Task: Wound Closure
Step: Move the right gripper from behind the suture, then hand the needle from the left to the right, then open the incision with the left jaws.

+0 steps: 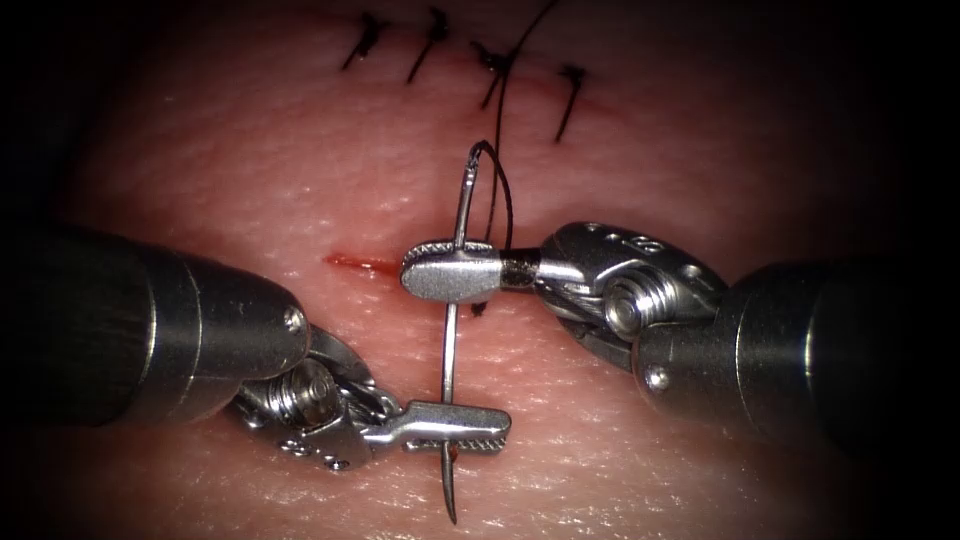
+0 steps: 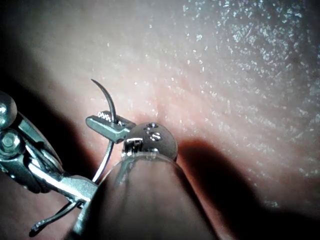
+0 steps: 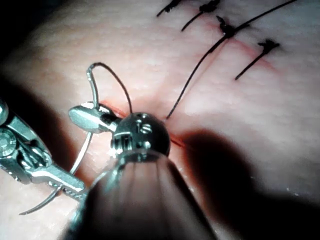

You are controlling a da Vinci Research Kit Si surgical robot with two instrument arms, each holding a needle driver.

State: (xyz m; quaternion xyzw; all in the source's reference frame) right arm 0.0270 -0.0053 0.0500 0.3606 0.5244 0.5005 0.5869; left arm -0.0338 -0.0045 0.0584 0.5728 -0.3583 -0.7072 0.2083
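Our right tool [image 1: 440,272] pinches the needle [image 1: 452,350] near its thread end; our left tool [image 1: 462,428] pinches it near the point. The needle hangs between them, above the tissue [image 1: 700,150]. Beyond our right tool, thread [image 1: 505,110] runs past four stitches [image 1: 432,42].

Four dark finished stitches [image 1: 432,40] in a row, short cut ends [image 1: 565,120] trailing, thin red open cut

Pale pink tissue [image 1: 300,170] is marked by fine skin lines and a red open cut. Black thread [image 1: 503,130] and black knotted stitches [image 1: 571,98] are seen against it. The silver needle [image 1: 452,345] is bright steel; the silver-grey fingers [image 1: 470,428] are finely serrated.
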